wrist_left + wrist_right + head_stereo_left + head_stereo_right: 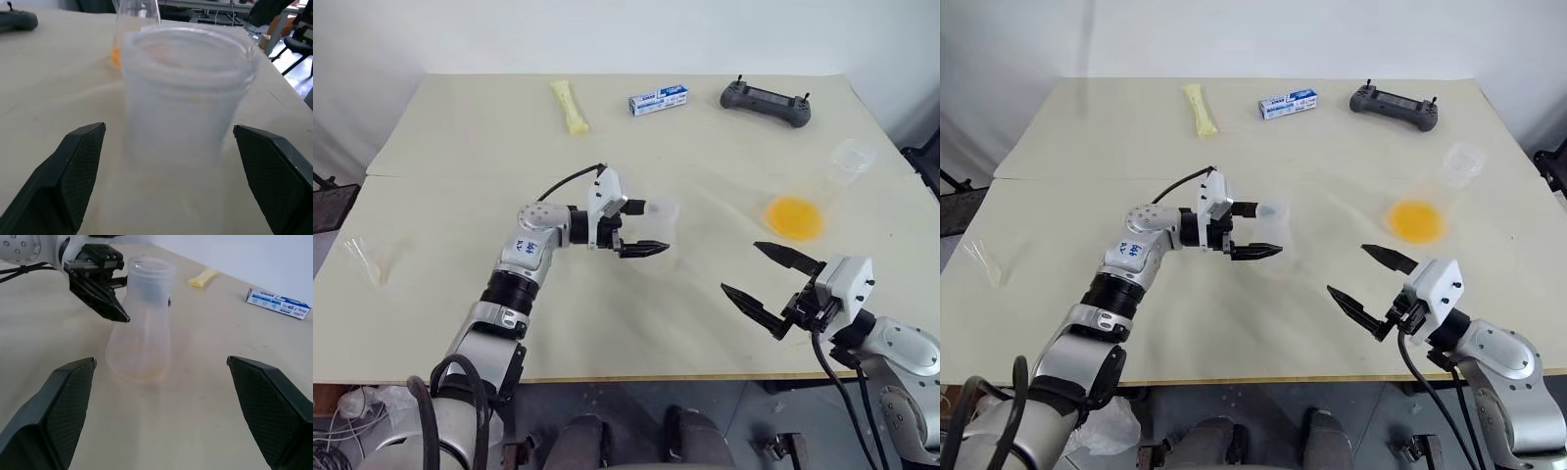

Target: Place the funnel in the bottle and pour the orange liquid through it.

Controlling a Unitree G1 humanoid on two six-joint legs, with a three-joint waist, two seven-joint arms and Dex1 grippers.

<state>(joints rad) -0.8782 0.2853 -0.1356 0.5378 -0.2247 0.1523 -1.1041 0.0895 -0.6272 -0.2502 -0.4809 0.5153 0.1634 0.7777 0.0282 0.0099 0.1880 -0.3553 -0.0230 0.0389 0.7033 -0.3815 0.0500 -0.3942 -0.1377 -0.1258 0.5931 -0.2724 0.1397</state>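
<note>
The bottle [662,223], an empty clear conical flask, stands upright mid-table. My left gripper [651,227] is open, one finger on each side of the neck [186,98], with a gap showing on both sides. A second clear flask [847,162] stands at the right with the orange liquid [795,217] shallow in its base. The funnel [367,257], small and clear, lies near the table's left edge, far from both grippers. My right gripper [739,266] hangs open and empty near the front right, facing the bottle [142,323].
Along the table's far side lie a pale yellow packet [570,106], a blue and white box [658,100] and a black controller [766,101]. The table's front edge [636,377] runs just below my right gripper.
</note>
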